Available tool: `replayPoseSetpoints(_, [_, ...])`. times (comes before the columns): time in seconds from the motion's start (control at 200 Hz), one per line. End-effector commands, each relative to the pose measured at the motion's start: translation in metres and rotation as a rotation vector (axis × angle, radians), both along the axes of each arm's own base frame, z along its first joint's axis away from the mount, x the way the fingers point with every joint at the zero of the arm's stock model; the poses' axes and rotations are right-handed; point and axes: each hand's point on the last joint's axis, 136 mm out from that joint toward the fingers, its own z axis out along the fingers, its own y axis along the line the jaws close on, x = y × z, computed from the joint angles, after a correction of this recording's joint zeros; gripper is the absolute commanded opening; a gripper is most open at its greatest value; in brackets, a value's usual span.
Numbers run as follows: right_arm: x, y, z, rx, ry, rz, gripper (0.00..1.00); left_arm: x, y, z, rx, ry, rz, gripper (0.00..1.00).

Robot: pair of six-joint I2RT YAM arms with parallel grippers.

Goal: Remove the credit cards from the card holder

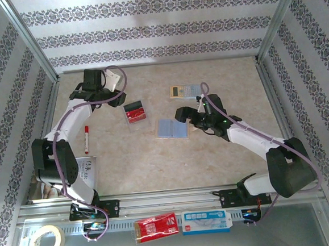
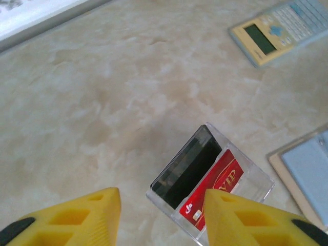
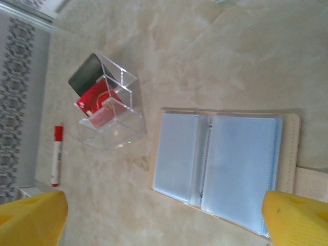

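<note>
Currently left gripper (image 2: 161, 207) and right gripper (image 3: 164, 207) are hovering, jaws spread, empty; card holder (image 3: 236, 159) is lying open, likely floppy, best pinched at its edge.

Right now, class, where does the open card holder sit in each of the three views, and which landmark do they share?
Top external: the card holder lies open just right of centre.
Left wrist: its corner shows at the right edge, beside the clear box.
Right wrist: the card holder lies open across the centre and right, pale blue pages up.
Shared landmark: the clear box holding a red card.
</note>
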Motion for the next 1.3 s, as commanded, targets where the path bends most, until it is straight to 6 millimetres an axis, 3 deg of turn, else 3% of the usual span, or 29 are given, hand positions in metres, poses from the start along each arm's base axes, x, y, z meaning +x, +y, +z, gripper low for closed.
replayPoseSetpoints(0.0, [-0.002,-0.002,-0.016,-0.185,0.015,0.011,0.96,-0.004,0.023,0.013,-0.118,0.011,0.279,0.49])
replayPoseSetpoints(0.05, [-0.004,0.003,-0.022,-0.237,0.025,0.029,0.95,-0.012,0.027,0.013,-0.142,0.026,0.331,0.53])
replayPoseSetpoints(0.125, [-0.005,0.011,-0.030,-0.304,0.042,0.055,0.94,-0.022,0.040,0.011,-0.154,0.042,0.445,0.66])
replayPoseSetpoints(0.225, [-0.006,0.023,-0.043,-0.376,0.073,0.081,0.92,-0.035,0.048,0.005,-0.157,0.036,0.500,0.72])
replayPoseSetpoints(0.255, [-0.006,0.026,-0.047,-0.401,0.081,0.087,0.92,-0.039,0.050,0.004,-0.165,0.029,0.515,0.77])
replayPoseSetpoints(0.31, [-0.005,0.032,-0.053,-0.451,0.090,0.102,0.91,-0.043,0.052,0.003,-0.176,0.013,0.531,0.95])
replayPoseSetpoints(0.345, [-0.004,0.035,-0.056,-0.483,0.096,0.107,0.91,-0.046,0.054,0.003,-0.180,-0.004,0.538,1.00])
replayPoseSetpoints(0.53, [0.002,0.051,-0.071,-0.607,0.125,0.144,0.89,-0.060,0.064,0.004,-0.184,-0.091,0.567,1.00])
replayPoseSetpoints(0.694, [0.009,0.058,-0.083,-0.667,0.158,0.157,0.86,-0.066,0.058,0.013,-0.218,-0.106,0.537,1.00])
replayPoseSetpoints(0.989, [0.009,0.073,-0.105,-0.662,0.234,0.210,0.78,-0.070,0.054,0.022,-0.257,-0.125,0.523,1.00])
replayPoseSetpoints(1.294, [-0.007,0.053,-0.142,-0.701,0.360,0.219,0.78,-0.070,0.040,0.016,-0.290,-0.074,0.462,1.00])
